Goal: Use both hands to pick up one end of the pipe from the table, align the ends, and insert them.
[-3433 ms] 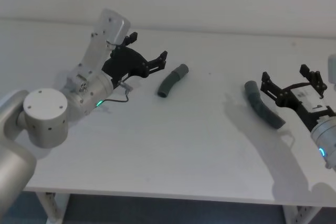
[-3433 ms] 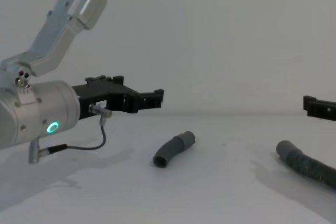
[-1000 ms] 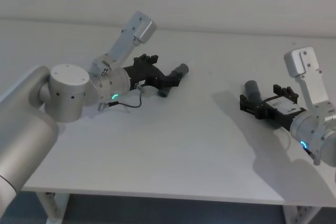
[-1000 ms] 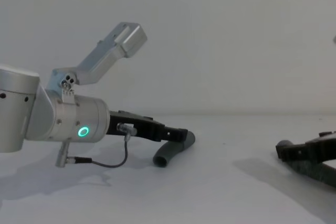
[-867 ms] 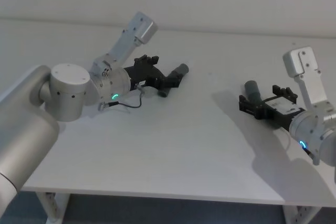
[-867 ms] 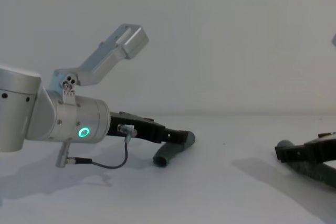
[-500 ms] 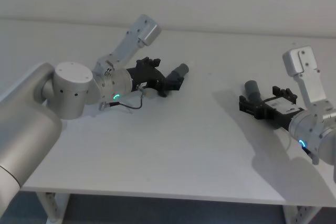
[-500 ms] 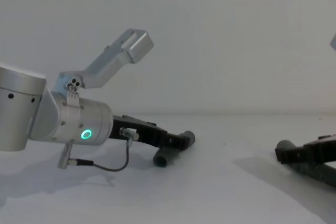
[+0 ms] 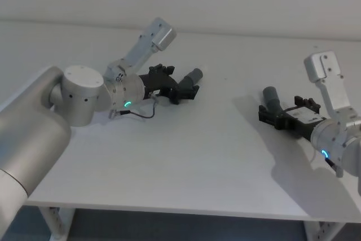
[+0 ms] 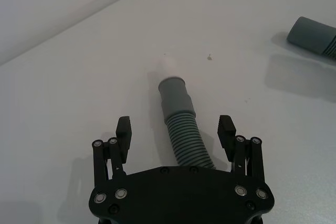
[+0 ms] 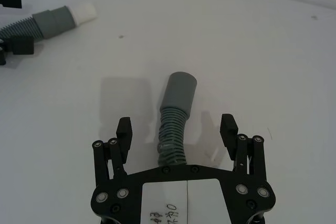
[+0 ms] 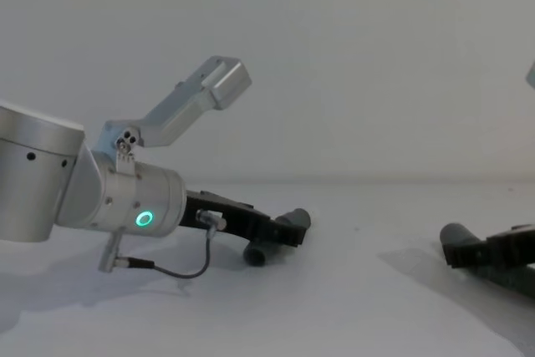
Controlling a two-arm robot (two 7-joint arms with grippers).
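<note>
Table (image 9: 197,156): plain, flat, matt white; both hose pieces lie on it, well apart.
Left gripper (image 10: 175,128): black plastic claw on a silver-grey arm, low at about 11 o'clock from the table's middle. Its fingers are spread on either side of the short piece's ribbed part, with nothing gripped. The step looks like the pre-grasp, so the next move is to close just behind the cuff.
Right gripper (image 11: 176,124): a matching claw at about 3 o'clock, spread astride the longer piece and not clamped. It too needs to close and then lift.
Longer hose piece (image 11: 172,132): dark grey, ribbed and flexible; likely to sag when it is raised.
Short hose piece (image 10: 185,141): the same ribbing, gently curved.
Wide cuff (image 11: 179,90): a smooth grey cylinder, pointing towards 10 o'clock.
Whitish tip (image 10: 169,67): narrow and smooth, beyond the short piece's grey cuff, pointing towards 2 o'clock. The two ends are not yet aligned.
</note>
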